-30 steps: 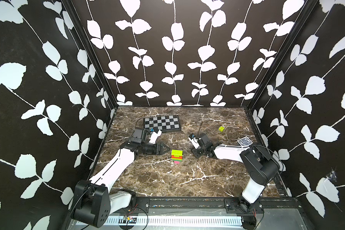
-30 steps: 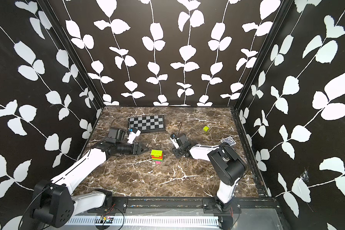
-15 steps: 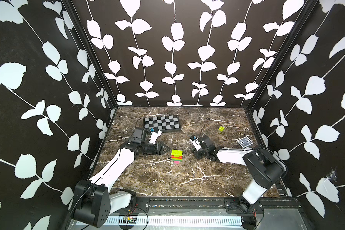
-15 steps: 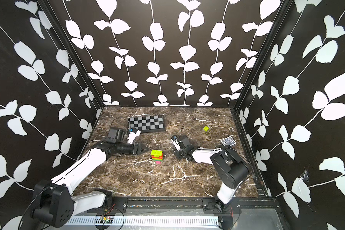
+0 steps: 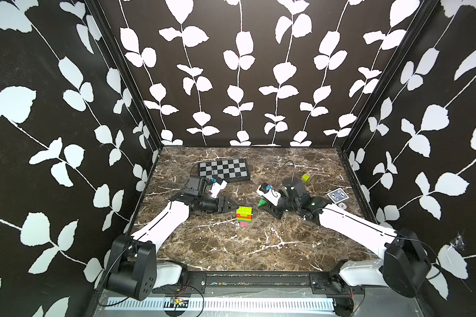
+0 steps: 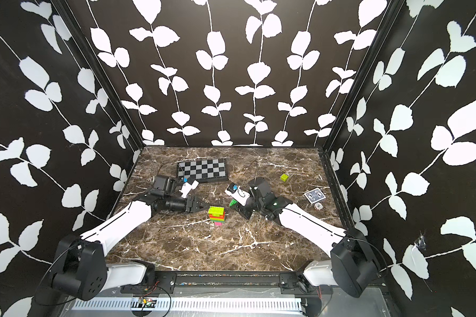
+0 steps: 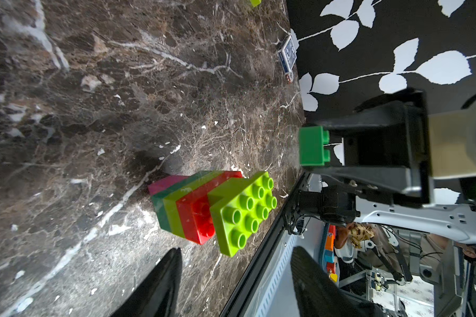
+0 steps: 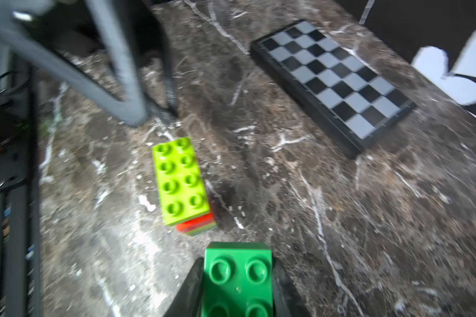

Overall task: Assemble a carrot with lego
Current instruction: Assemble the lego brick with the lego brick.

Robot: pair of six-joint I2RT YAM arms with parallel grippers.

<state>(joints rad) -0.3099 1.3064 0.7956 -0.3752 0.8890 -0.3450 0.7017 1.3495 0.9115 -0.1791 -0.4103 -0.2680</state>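
Observation:
The carrot (image 5: 243,215) (image 6: 216,215) stands on the marble table as a stack: a wide lime brick on top, then red, lime and green bands, and a pink base (image 7: 165,184). My left gripper (image 5: 232,205) (image 7: 235,249) is open just left of the stack, with nothing between its fingers. My right gripper (image 5: 264,205) (image 8: 238,263) is shut on a dark green lego brick (image 5: 262,203) (image 7: 312,146) (image 8: 238,274). It holds the brick off the table, a little right of the stack. A loose lime brick (image 5: 305,177) (image 6: 284,177) lies at the back right.
A chequered board (image 5: 223,169) (image 8: 335,82) lies at the back, behind the left arm. A blue card deck (image 5: 338,195) (image 7: 286,55) sits near the right wall. Black leaf-patterned walls close in three sides.
My right gripper has shut on the dark green brick and its arm has shifted, bringing the brick nearer the stack. The left arm has barely moved.

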